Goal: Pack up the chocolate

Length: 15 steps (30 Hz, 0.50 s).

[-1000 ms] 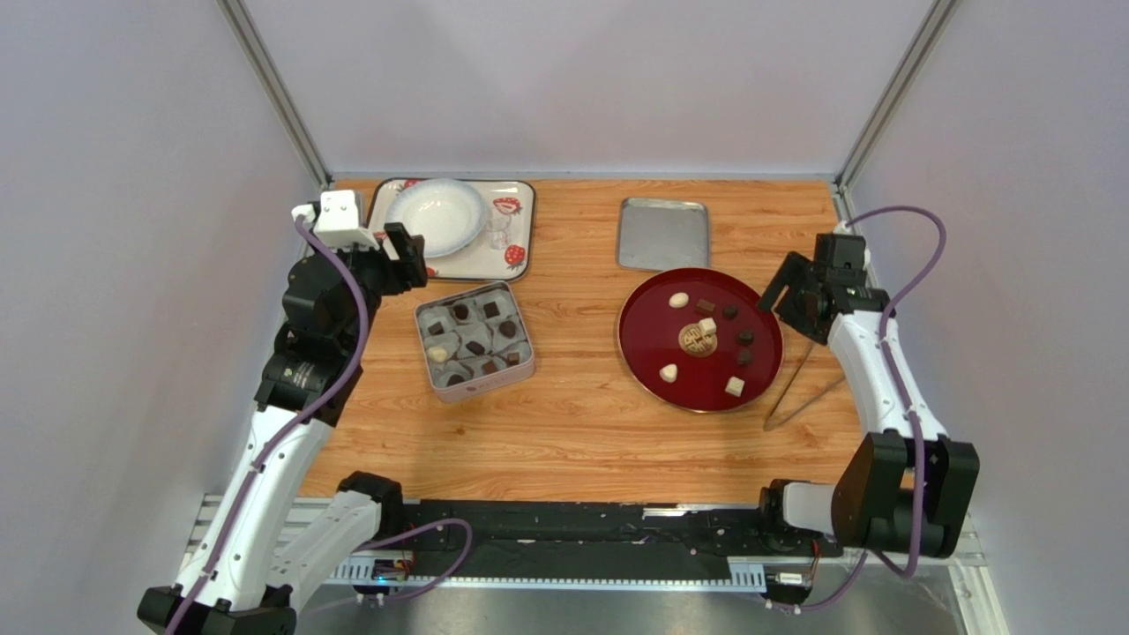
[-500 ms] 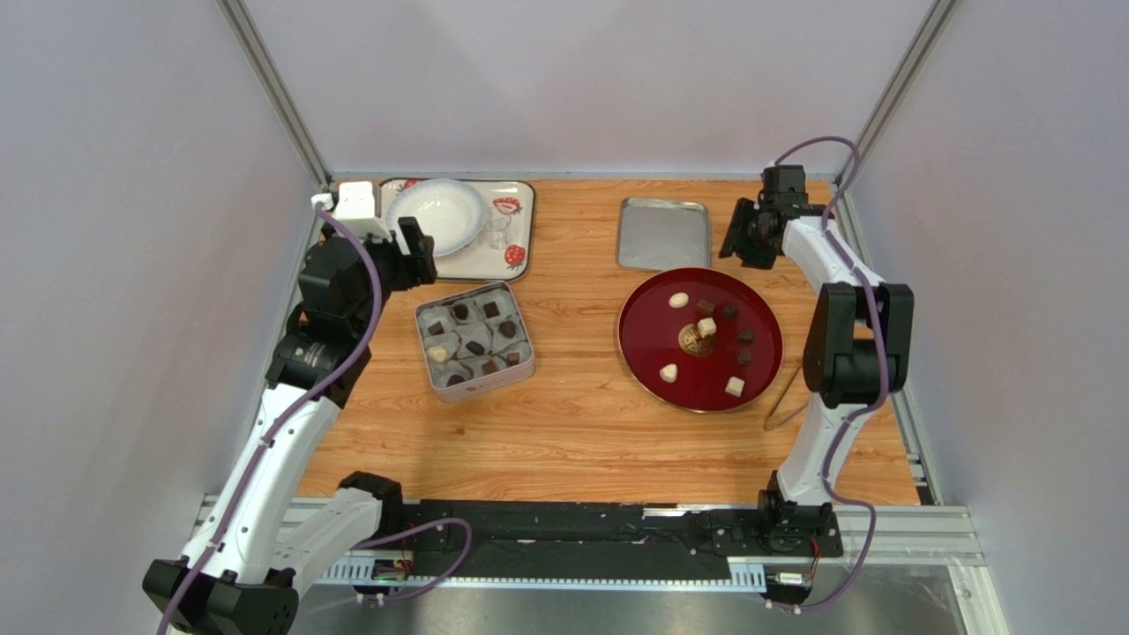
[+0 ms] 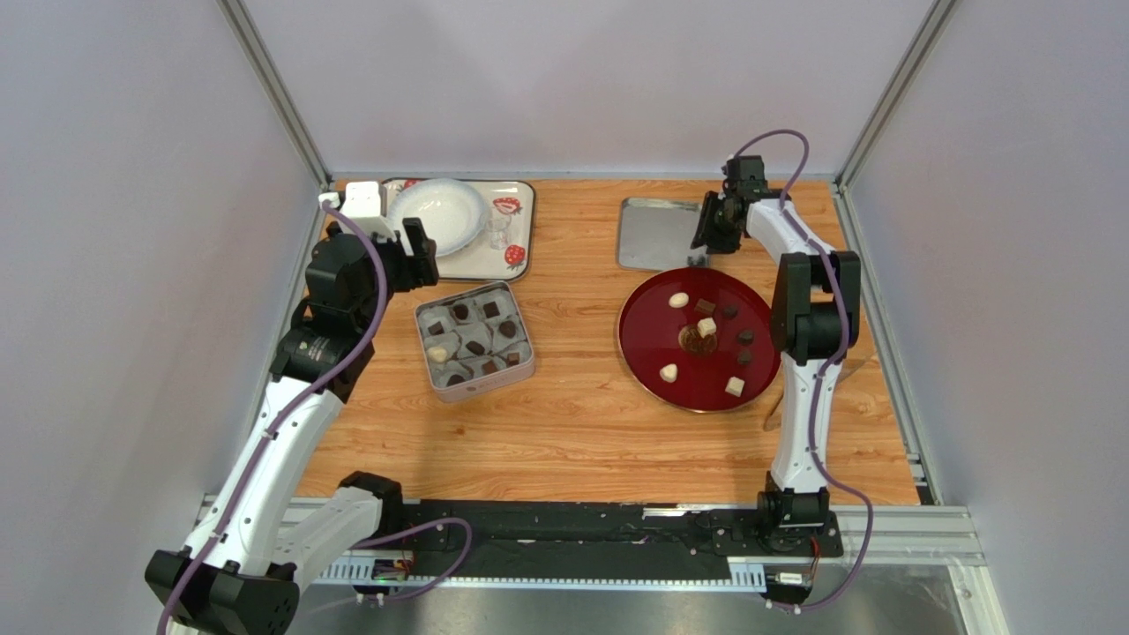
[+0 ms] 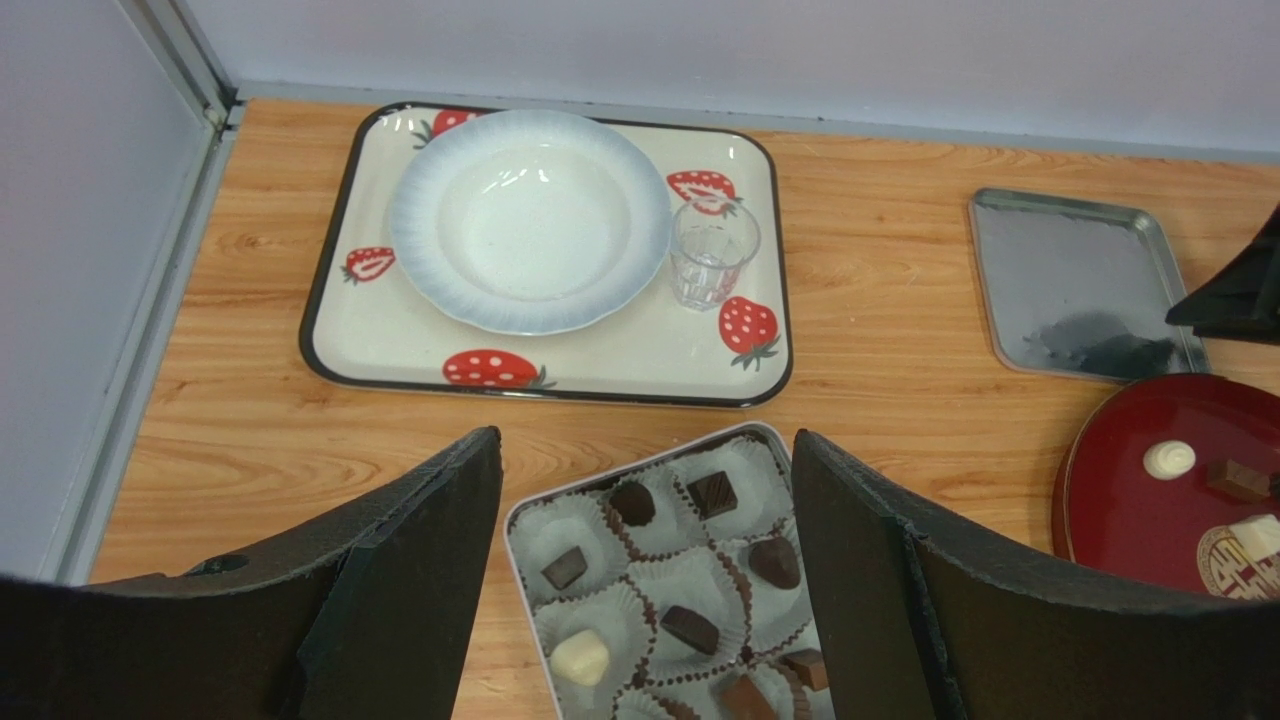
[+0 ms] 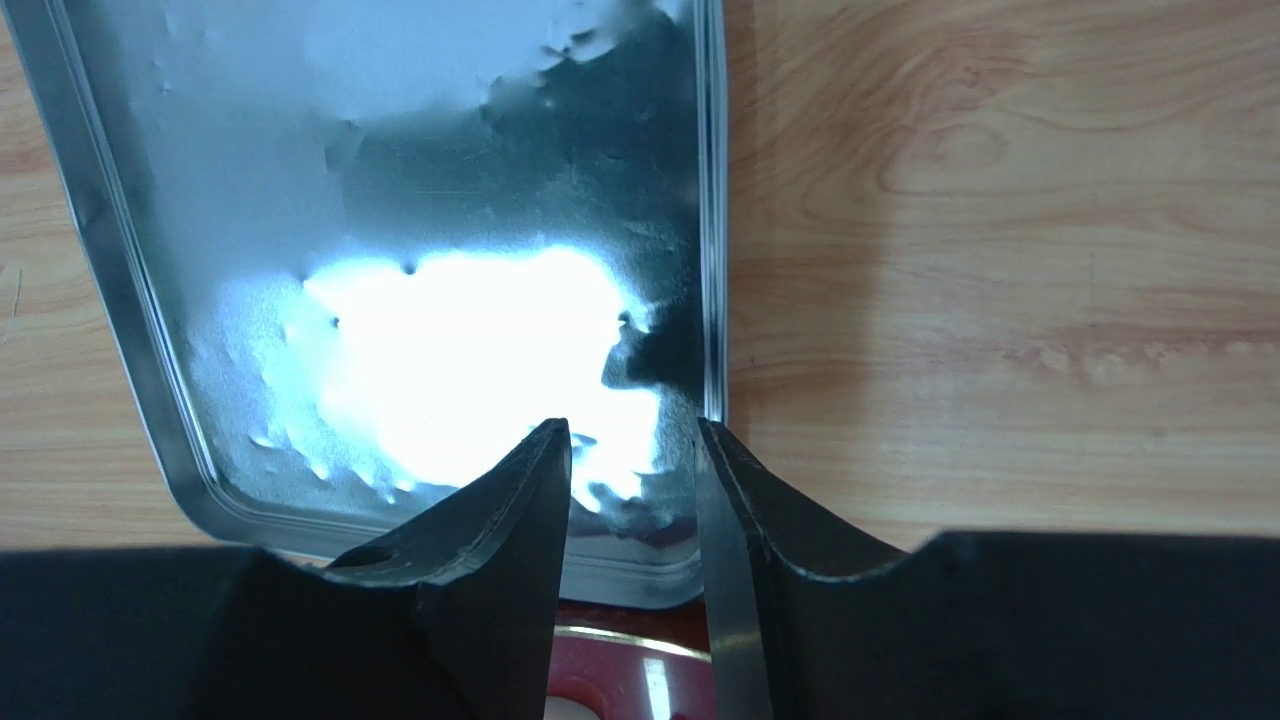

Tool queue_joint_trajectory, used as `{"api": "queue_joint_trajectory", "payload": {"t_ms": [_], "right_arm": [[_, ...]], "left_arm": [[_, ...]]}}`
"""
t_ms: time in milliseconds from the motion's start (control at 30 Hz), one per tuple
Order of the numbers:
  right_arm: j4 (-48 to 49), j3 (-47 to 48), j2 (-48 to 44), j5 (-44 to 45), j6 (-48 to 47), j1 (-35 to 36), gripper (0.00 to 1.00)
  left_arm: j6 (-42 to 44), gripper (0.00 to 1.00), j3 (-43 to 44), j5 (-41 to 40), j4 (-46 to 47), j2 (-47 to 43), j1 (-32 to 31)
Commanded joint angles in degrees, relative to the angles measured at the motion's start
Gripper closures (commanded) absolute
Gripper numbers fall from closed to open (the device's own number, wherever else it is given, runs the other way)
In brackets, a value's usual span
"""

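Note:
An open square tin [image 3: 525,360] sits left of centre. Its paper cups hold several chocolates [image 3: 490,310], mostly dark brown, one cream-white [image 3: 437,353]. More chocolates [image 3: 745,338], dark and cream-white [image 3: 679,300], lie on a round red plate [image 3: 649,347]. My left gripper [image 3: 411,252] is open and empty, hovering above the tin's far left side; in the left wrist view the tin [image 4: 514,537] and its chocolates [image 4: 714,492] show between the fingers [image 4: 406,570]. My right gripper [image 3: 709,225] hangs over the right rim of the tin lid [image 3: 659,233], jaws narrowly apart and empty [image 5: 631,435].
A strawberry-print tray [image 3: 514,252] at the back left holds a white bowl [image 3: 435,216] and a small glass [image 3: 498,230]. Metal tongs [image 3: 773,418] lie right of the plate, partly behind the right arm. Frame posts stand at both back corners.
My right arm has swung from the right of the plate to the back and now hangs over the tin lid. My left gripper has shifted slightly to the right.

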Motion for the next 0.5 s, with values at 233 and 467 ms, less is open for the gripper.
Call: {"api": "queue_joint_trajectory", "payload": {"t_ms": [233, 467], "right_arm": [[-1.9, 3.9, 2.8, 0.5, -0.1, 0.7, 0.64], [0.2, 2.7, -3.0, 1.9, -1.9, 1.4, 0.64]], "left_arm": [[0.5, 0.21, 2.9, 0.2, 0.1, -0.3, 0.3], [0.3, 0.21, 2.9, 0.4, 0.2, -0.2, 0.3]]}}
